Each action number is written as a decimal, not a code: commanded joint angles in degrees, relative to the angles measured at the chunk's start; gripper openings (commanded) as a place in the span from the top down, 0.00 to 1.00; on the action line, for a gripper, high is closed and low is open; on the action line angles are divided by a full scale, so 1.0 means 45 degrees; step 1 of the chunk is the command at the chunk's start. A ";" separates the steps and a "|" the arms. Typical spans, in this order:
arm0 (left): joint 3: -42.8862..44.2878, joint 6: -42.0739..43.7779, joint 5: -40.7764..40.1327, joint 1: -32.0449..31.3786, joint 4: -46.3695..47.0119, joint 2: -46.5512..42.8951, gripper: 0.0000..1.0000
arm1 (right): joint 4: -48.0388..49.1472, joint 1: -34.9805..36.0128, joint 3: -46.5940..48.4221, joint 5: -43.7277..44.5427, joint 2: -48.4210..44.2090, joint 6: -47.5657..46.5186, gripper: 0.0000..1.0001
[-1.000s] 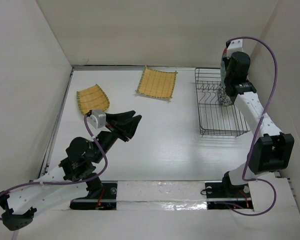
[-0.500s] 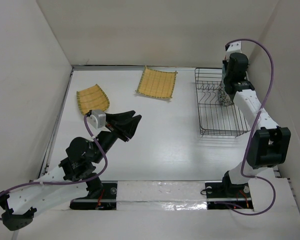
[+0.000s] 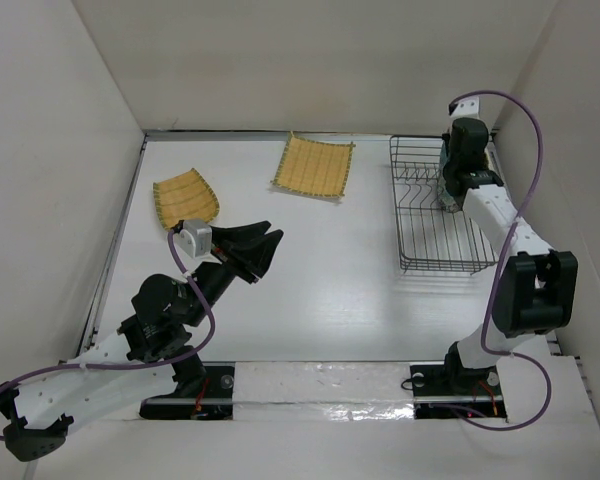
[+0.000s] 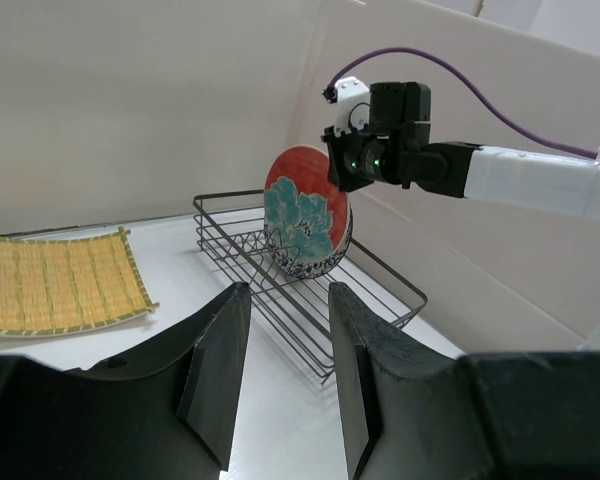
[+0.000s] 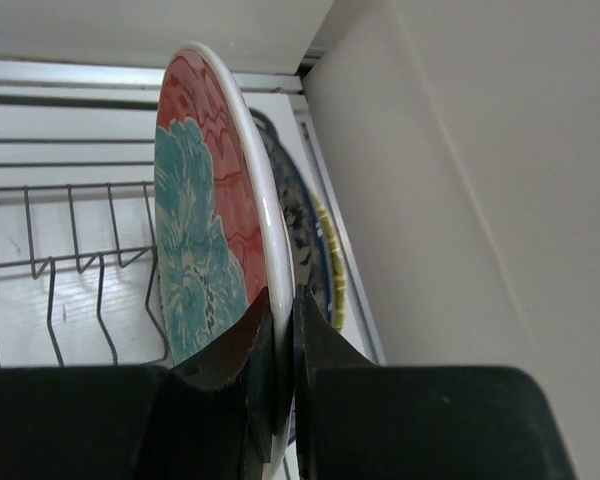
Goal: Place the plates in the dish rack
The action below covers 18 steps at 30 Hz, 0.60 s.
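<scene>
Nearest to us, the left gripper [image 3: 265, 252] hangs over the table [image 3: 330, 310], at about 8 o'clock from the table's middle. Its jaws are partly open with nothing between them. In its own wrist view both fingers [image 4: 215, 380] frame only open space.

At 11 o'clock from that gripper the near square woven mat lies on the table, its far edge curling up a little. At 1 o'clock and farther back, the far square woven mat lies flat, well apart from the first. Both are outside the rack [image 3: 398, 215].

The rack sits at 2 o'clock on the table, its long side running near to far, just beside the right wall [image 3: 570, 120]. We see the right arm reaching over its far right part.

There the right gripper [image 5: 277, 335] is closed narrowly on the rim of the red plate [image 5: 195, 250], one finger on each face. The plate stands on edge, nearly upright, and the left wrist view shows its lower edge down inside the rack.

Just behind it, toward the wall at 3 o'clock, stands the speckled plate [image 5: 302, 240], and beyond that the small yellow plate [image 5: 333, 275], both also on edge. We cannot tell whether they touch one another.
</scene>
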 commanded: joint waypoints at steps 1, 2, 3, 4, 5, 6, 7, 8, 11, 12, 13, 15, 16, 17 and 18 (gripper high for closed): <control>0.0059 0.0045 0.0073 -0.0067 0.0527 -0.0093 0.66 | 0.2507 0.0203 -0.0188 0.0371 -0.0963 0.0507 1.00; 0.0060 0.0064 0.0053 -0.0067 0.0527 -0.0112 0.66 | 0.2508 0.0203 -0.0480 0.0333 -0.1022 0.0701 1.00; 0.0060 0.0064 0.0053 -0.0067 0.0508 -0.0112 0.65 | 0.2508 0.0319 -0.0618 0.0371 -0.1062 0.0800 1.00; 0.0060 0.0064 0.0053 -0.0067 0.0527 -0.0112 0.66 | 0.2546 0.0320 -0.0755 0.0429 -0.1139 0.0859 1.00; 0.0060 0.0064 0.0053 -0.0067 0.0527 -0.0093 0.66 | 0.2643 0.0320 -0.0911 0.0507 -0.1179 0.0937 1.00; 0.0060 0.0064 0.0053 -0.0067 0.0527 -0.0093 0.66 | 0.2683 0.0436 -0.1202 0.0528 -0.1218 0.0996 1.00; 0.0060 0.0045 0.0072 -0.0067 0.0527 -0.0093 0.66 | 0.2683 0.0437 -0.1302 0.0528 -0.1218 0.1054 1.00; 0.0079 0.0045 0.0092 -0.0067 0.0527 -0.0093 0.66 | 0.2683 0.0437 -0.1380 0.0528 -0.1199 0.1151 1.00; 0.0079 0.0064 0.0092 -0.0067 0.0507 -0.0093 0.66 | 0.2586 0.0437 -0.1518 0.0741 -0.1082 0.1308 0.96; 0.0079 0.0064 0.0073 -0.0067 0.0507 -0.0112 0.66 | 0.2489 0.0437 -0.1537 0.0801 -0.1043 0.1367 0.92; 0.0079 0.0045 0.0073 -0.0067 0.0507 -0.0112 0.66 | 0.2469 0.0437 -0.1556 0.0879 -0.1042 0.1425 0.90; 0.0060 0.0045 0.0073 -0.0067 0.0507 -0.0132 0.66 | 0.2391 0.0437 -0.1596 0.1074 -0.1198 0.1640 0.82; 0.0079 0.0064 0.0073 -0.0067 0.0488 -0.0132 0.65 | 0.2390 0.0437 -0.1634 0.1113 -0.1257 0.1718 0.77; 0.0079 0.0064 0.0073 -0.0067 0.0507 -0.0132 0.66 | 0.2352 0.0437 -0.1673 0.1210 -0.1354 0.1912 0.71; 0.0079 0.0064 0.0073 -0.0067 0.0507 -0.0132 0.66 | 0.2313 0.0437 -0.1674 0.1192 -0.1432 0.2011 0.61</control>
